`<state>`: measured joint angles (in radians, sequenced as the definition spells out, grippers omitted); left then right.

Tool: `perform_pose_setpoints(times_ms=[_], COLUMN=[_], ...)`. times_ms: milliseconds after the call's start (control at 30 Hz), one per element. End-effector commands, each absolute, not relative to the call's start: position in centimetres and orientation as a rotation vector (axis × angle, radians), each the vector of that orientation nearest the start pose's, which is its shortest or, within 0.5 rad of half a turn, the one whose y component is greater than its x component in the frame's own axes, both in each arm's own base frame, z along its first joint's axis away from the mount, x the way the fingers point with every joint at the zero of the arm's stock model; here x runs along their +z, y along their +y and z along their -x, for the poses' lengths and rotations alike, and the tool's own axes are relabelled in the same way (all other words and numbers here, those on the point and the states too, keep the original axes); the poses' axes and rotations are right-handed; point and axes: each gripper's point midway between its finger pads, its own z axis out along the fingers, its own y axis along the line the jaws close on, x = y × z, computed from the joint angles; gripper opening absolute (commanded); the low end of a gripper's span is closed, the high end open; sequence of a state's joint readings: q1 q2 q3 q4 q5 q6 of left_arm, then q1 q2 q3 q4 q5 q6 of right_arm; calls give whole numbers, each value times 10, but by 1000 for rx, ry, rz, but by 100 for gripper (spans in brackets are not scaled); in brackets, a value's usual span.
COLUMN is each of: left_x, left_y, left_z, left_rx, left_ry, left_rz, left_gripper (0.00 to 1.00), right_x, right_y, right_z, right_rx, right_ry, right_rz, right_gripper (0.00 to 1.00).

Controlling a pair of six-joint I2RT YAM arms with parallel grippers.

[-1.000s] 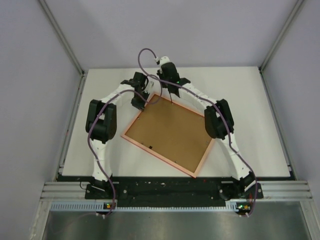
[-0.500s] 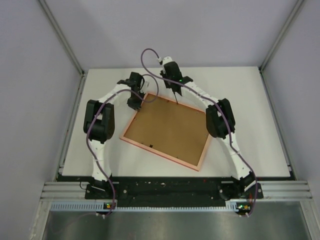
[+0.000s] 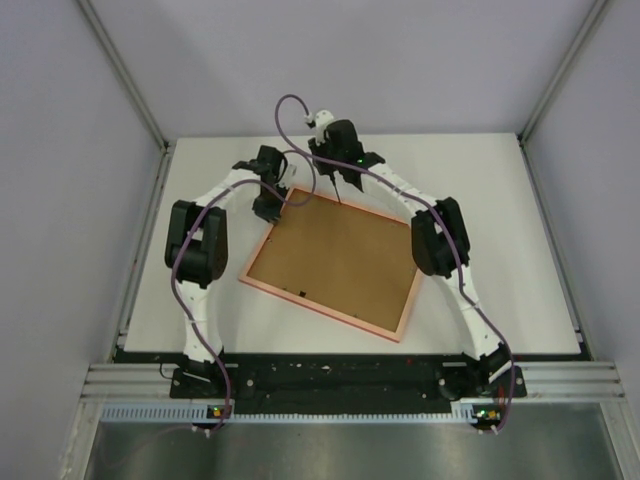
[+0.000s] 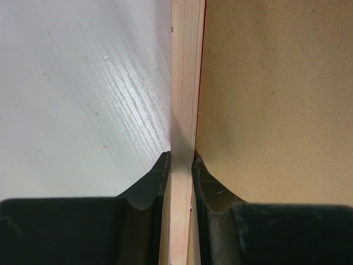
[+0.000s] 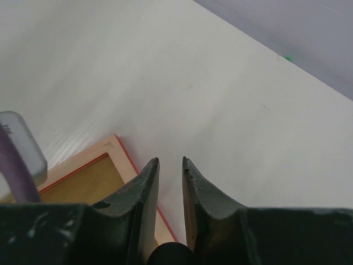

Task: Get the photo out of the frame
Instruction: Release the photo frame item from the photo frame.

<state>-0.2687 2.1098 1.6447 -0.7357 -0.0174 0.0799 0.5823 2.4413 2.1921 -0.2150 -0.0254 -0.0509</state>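
On the white table [image 3: 500, 200], with its faint wood-grain sheen, we note the frame [image 3: 318, 309] lying flat and face down, turned askew so that one corner points toward the far side. Its rim reads pale pinkish-orange from above. In the left wrist view the rim [image 4: 185, 83] is bare light wood with a thin red line along its inner edge. A plain brown backing board [image 3: 335, 260], matte and finely speckled like fibreboard [image 4: 276, 99], fills the opening. One small dark tab [image 3: 300, 293] sits near its near-left edge. We cannot see the photo in any view.

Left gripper [image 3: 270, 208]: at the frame's far-left side, dark curved fingers pressed against both faces of the wooden rim, pinching it [image 4: 180, 160]. One finger is on the table side, the other on the board side.

Right gripper [image 3: 340, 190]: over the frame's far corner. Its wrist view shows the jaws [image 5: 171, 161] parted by a narrow slit, with bare table showing between the tips and a thin dark rod clamped between the fingers. The frame's squared corner [image 5: 118, 146] lies just left of the tips, its outer edge red. Whether the tips touch the rim, we cannot tell.

A purple cable [image 3: 290, 105] loops above the right wrist.
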Motion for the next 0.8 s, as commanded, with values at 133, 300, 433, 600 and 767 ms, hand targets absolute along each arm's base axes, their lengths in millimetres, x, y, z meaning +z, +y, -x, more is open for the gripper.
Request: perform_pose_setpoints(times_ms=[133,300,433,600,767], left_x=[47,51,52,54,55], left_y=[-123,-120,-119,-119,-119], left_z=[-423,-423,-422,-422,-422], left_rx=[-95,-76,-72,-69,-66], left_ry=[2751,2744,2746,2745,2743], left_rz=[-481,-480,-476,-479,-474], left_gripper=[0,0,0,0,0], right_x=[198,200,195,186,176], right_y=[420,425,419,417,416], right_z=[-555,-557,-566,-568,-570], right_rx=[613,646,596,597,595], right_ry=[1742,1724,1748,1777,1806], right_rz=[707,681,601,570,531], right_gripper=[0,0,0,0,0])
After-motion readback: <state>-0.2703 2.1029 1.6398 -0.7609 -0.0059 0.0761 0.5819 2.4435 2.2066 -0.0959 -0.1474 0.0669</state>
